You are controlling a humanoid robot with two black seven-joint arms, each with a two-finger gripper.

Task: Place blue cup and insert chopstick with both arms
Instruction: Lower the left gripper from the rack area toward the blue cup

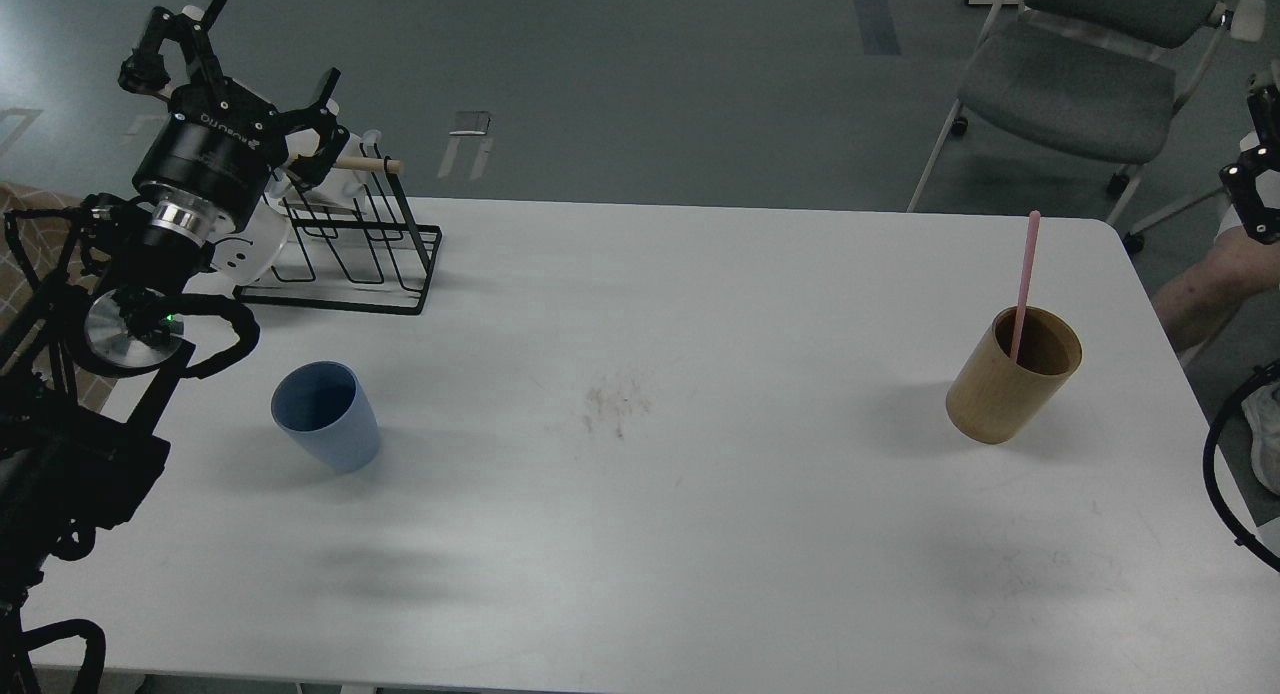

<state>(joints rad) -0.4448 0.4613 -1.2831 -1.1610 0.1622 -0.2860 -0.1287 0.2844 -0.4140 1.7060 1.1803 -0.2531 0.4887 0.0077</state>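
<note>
Your left hand (pixel 235 49) is spread wide, holding nothing, above the wire rack (pixel 345 249) by the tabletop's (pixel 650 514) back-left edge. One blue cup (pixel 327 415) sits front-left, one chopstick (pixel 1024 284) stands in the wooden holder (pixel 1012 376) far right, big bare middle between. Right hand (pixel 1262 189) is at the frame edge, can't tell its state.

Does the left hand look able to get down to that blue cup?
Probably yes. The left hand hangs open above the wire rack, and the blue cup stands upright on bare table nearby with nothing over it.

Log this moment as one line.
left gripper open, empty, above rack | right gripper mostly out of view | cup upright on table | chopstick in holder
</note>
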